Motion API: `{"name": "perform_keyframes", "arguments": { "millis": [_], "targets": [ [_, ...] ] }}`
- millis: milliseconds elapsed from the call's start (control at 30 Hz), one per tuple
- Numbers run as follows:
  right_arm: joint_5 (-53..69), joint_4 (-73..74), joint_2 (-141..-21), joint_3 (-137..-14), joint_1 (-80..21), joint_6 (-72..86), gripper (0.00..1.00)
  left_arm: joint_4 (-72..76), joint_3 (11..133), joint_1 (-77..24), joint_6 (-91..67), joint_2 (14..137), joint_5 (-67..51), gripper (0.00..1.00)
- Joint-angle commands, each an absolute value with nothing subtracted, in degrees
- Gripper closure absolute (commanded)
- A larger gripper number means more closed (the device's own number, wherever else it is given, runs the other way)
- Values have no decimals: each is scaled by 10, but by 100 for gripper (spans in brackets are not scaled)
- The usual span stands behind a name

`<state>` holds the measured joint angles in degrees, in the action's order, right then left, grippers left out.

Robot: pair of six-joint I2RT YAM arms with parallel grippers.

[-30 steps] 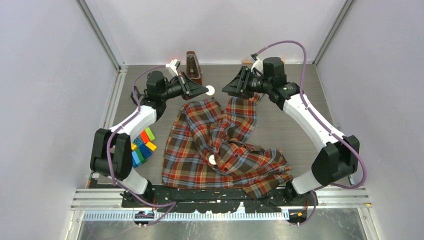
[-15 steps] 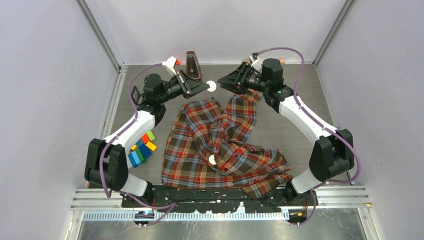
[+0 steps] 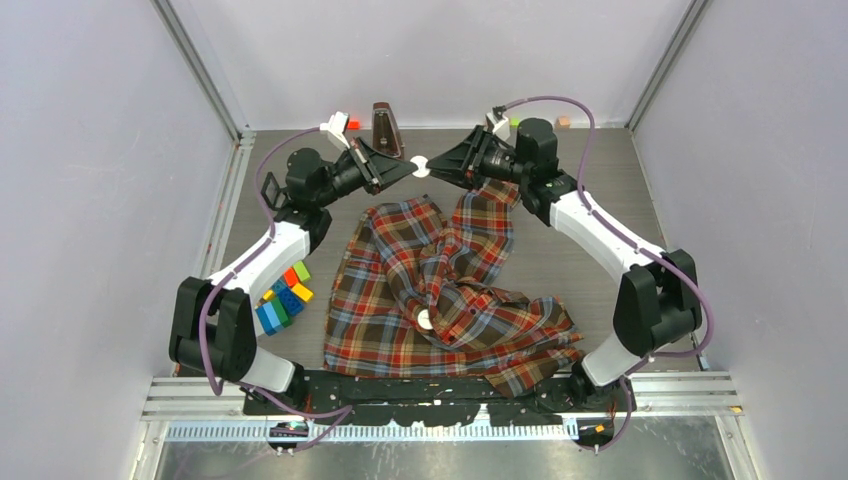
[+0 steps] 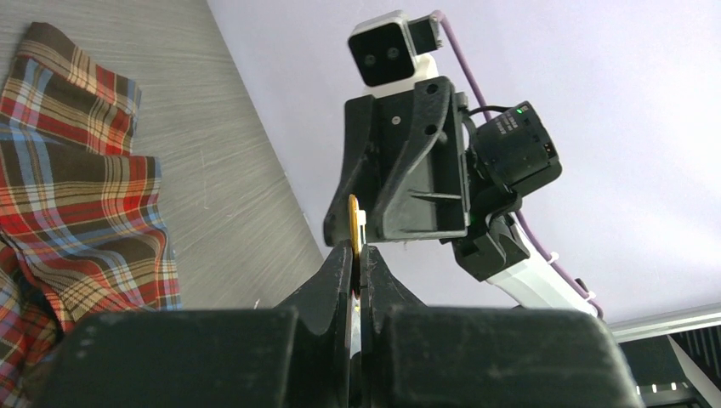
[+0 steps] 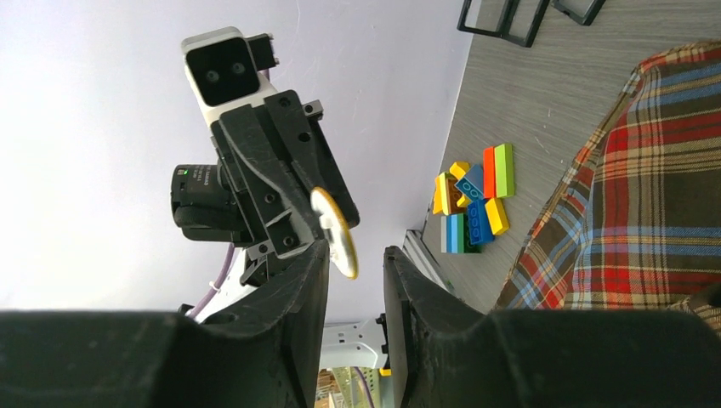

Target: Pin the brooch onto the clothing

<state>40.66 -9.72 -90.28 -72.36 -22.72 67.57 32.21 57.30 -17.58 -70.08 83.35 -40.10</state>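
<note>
Pinning has not begun: the left gripper (image 3: 409, 168) is clamped on the brooch (image 3: 421, 167), held at the mouth of the right gripper's (image 3: 436, 166) part-open, empty jaws, with the shirt (image 3: 450, 290) lying crumpled below both.

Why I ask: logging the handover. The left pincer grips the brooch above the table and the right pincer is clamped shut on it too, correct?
The left pincer does grip the brooch above the table, but the right pincer is not clamped on it: the right wrist view shows its jaws apart, one either side of the disc.
</note>
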Motion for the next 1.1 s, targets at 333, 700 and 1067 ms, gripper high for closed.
{"name": "perform_keyframes", "arguments": {
  "millis": [333, 700, 1067],
  "targets": [
    [436, -160, -931, -758, -243, 691, 93, 364, 575, -178, -707, 828, -404, 100],
    [397, -40, -896, -779, -243, 586, 99, 364, 577, -178, -714, 835, -428, 80],
    [494, 138, -912, -845, -233, 472, 99, 300, 597, -150, -668, 823, -519, 30]
  ]
}}
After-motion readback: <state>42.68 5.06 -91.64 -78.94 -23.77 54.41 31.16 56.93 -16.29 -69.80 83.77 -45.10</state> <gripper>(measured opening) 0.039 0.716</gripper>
